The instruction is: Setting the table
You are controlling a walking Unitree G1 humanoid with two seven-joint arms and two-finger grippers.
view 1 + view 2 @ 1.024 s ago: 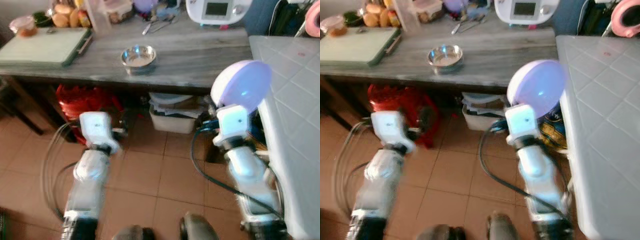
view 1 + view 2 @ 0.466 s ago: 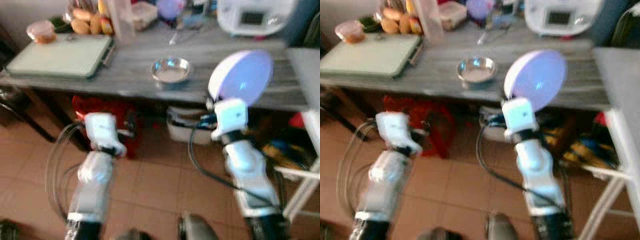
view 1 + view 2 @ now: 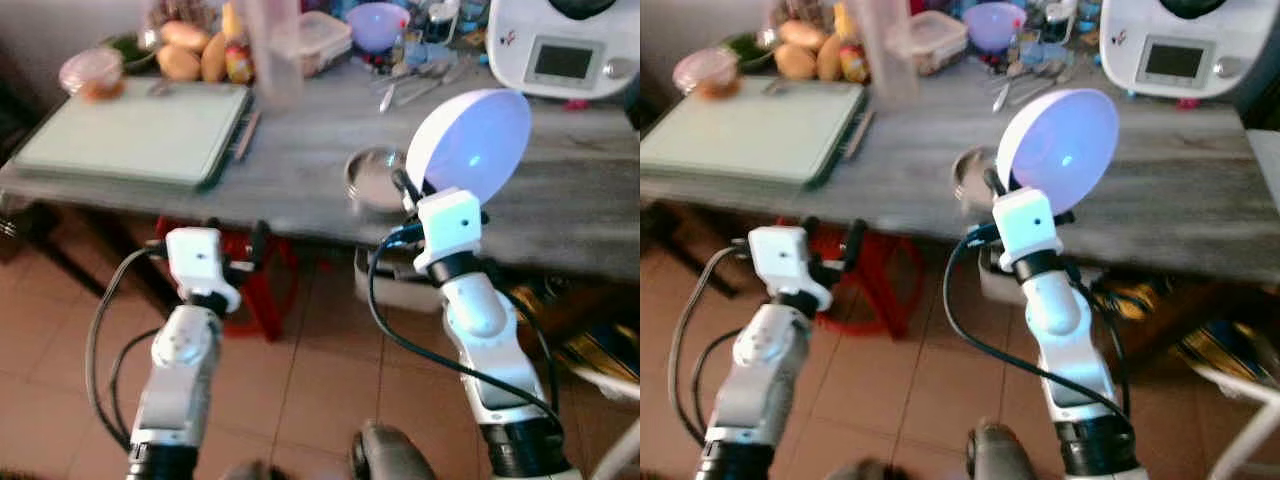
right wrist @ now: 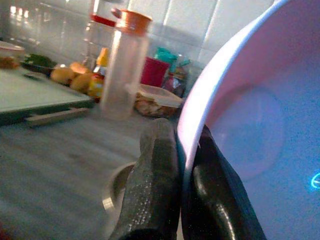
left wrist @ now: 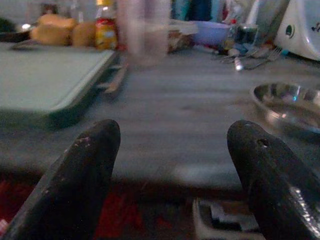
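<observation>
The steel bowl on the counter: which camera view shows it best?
The left wrist view: the steel bowl sits unobstructed on the grey counter. In both eye views, the lilac bowl in the right pincer partly covers it; the right wrist view shows its rim.

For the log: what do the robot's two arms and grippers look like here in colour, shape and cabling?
Both arms are glossy silver-white, built of rounded segments, each ending in a boxy white wrist block. Black cables loop loosely from each wrist block down along the forearm. The left gripper has two long, thick, rounded black fingers with a scuffed matte surface. The right gripper has the same black fingers, finely textured.
</observation>
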